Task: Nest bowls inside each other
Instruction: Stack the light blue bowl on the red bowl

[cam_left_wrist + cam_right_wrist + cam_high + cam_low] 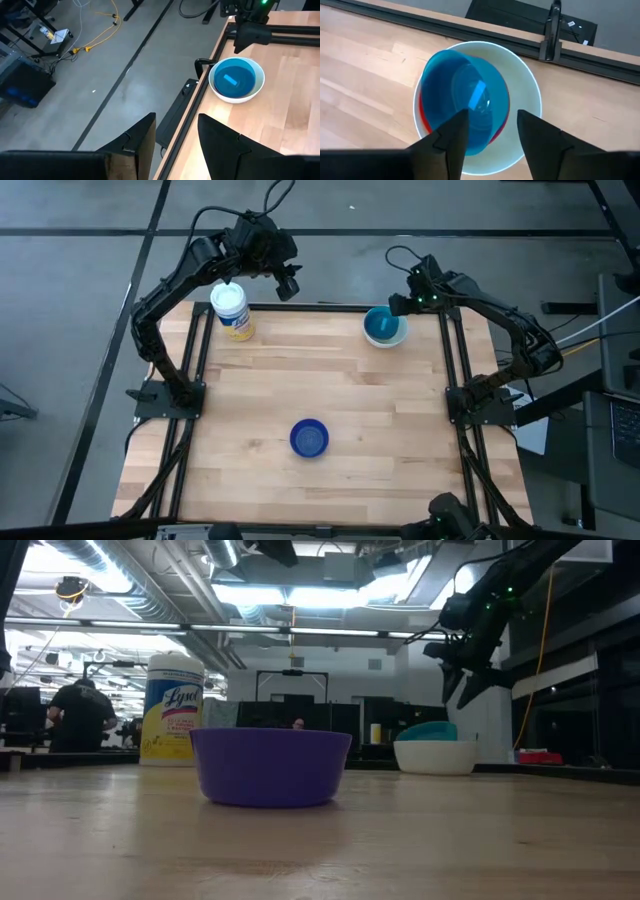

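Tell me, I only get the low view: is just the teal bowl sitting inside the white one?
Observer: No. The right wrist view shows a red bowl too, tucked between the teal bowl and the white bowl.
Operator: Is the claw above them holding anything?
Observer: No. The right gripper hangs over them with its fingers apart and nothing between them.
Operator: Where's the other arm?
Observer: From above, the left gripper is just past the table's far edge, beside the jar. It is open and empty.
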You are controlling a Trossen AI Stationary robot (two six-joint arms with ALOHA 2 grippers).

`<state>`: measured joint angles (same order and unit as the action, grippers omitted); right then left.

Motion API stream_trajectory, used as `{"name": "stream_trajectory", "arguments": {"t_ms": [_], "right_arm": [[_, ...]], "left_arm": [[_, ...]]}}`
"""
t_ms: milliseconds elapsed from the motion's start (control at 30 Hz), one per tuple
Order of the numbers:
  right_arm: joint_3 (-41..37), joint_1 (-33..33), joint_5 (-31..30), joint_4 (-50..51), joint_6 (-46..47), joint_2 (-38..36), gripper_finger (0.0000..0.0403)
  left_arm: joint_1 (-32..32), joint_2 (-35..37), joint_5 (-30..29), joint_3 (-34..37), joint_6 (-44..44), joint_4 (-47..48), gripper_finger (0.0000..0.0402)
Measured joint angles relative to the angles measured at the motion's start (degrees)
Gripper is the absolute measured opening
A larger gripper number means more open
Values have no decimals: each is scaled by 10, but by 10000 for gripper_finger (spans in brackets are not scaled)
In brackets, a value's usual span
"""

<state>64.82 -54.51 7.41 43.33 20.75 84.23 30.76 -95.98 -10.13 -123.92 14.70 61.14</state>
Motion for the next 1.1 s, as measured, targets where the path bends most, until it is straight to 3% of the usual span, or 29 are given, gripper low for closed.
{"name": "stream_trajectory", "arguments": {"t_ms": [333, 567, 667, 800, 967, 1100], "right_arm": [[0, 18, 18, -3, -2, 52, 131], [0, 26, -9, -18, 23, 82, 122], [0, 26, -20, -17, 27, 88, 94], [0, 26, -20, -20, 22, 88, 14], [0, 26, -15, -22, 21, 88, 4], [0, 21, 27, -22, 28, 88, 3]], "left_arm": [[0, 0, 0, 0, 0, 1, 141], [0, 0, 0, 0, 0, 2, 141], [0, 0, 0, 0, 0, 2, 141], [0, 0, 1, 0, 0, 2, 141], [0, 0, 9, 0, 0, 2, 141], [0, 0, 9, 0, 0, 2, 141]]}}
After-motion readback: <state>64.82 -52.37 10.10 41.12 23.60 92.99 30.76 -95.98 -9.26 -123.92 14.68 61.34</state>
